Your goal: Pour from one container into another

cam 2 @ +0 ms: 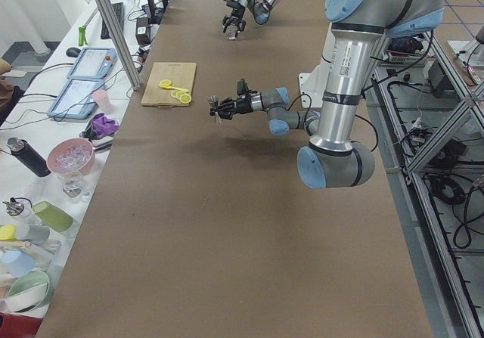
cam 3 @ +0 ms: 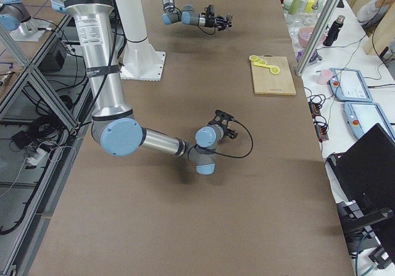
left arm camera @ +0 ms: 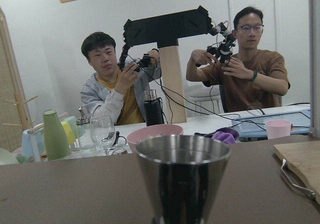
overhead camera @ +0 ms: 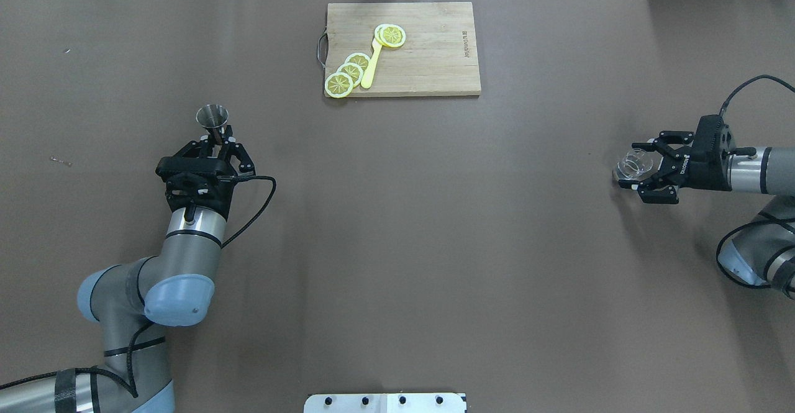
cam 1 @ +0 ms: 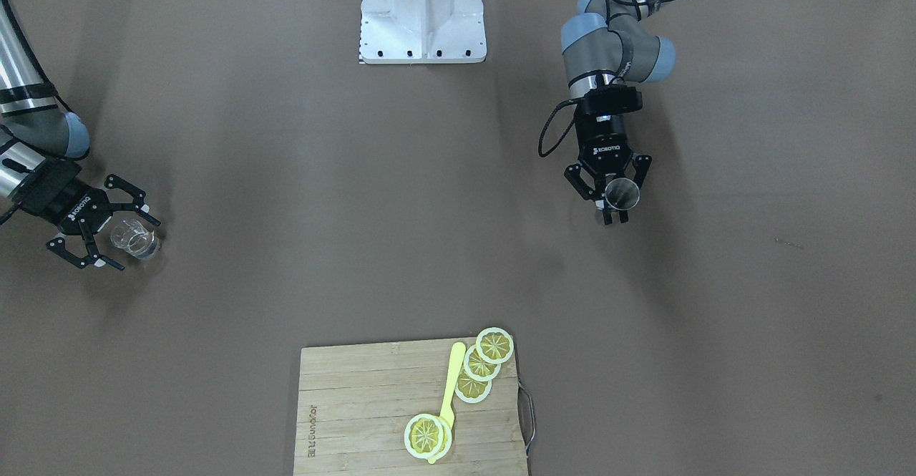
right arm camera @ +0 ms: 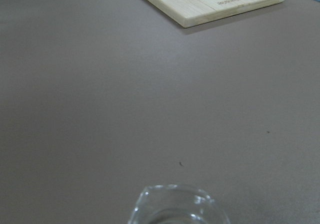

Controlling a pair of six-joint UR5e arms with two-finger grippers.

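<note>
the cutting board (overhead camera: 428,59) lies at the far edge of the table (overhead camera: 435,245), straight across from the robot's base, its wire handle (overhead camera: 321,46) on the end toward the robot's left; the metal cup (overhead camera: 212,116) is off the board, to the robot's left of it and nearer the robot, upright with its mouth up; the left gripper (overhead camera: 217,138) is clamped on the cup's narrow lower part, fingers drawn in close on either side, wrist pointing toward the board's side of the table; in the side view the cup looks clear of the table, with a shadow below it; the glass (overhead camera: 632,163) is well apart from the board, far to the robot's right of it and nearer the robot, upright and clear; the right gripper (overhead camera: 643,166) reaches in from the far side of the glass as seen from the board, its fingers spread wide with one on each side of the glass; i cannot tell whether the pads press the glass or only flank it, nor whether the glass rests on the table; on the board, three lemon slices (overhead camera: 348,74) overlap at the near corner by the handle, the outermost poking past the edge; a yellow spoon (overhead camera: 371,65) runs from them toward the board's middle, its end touching two more slices (overhead camera: 391,35); what either container holds i cannot tell
</note>
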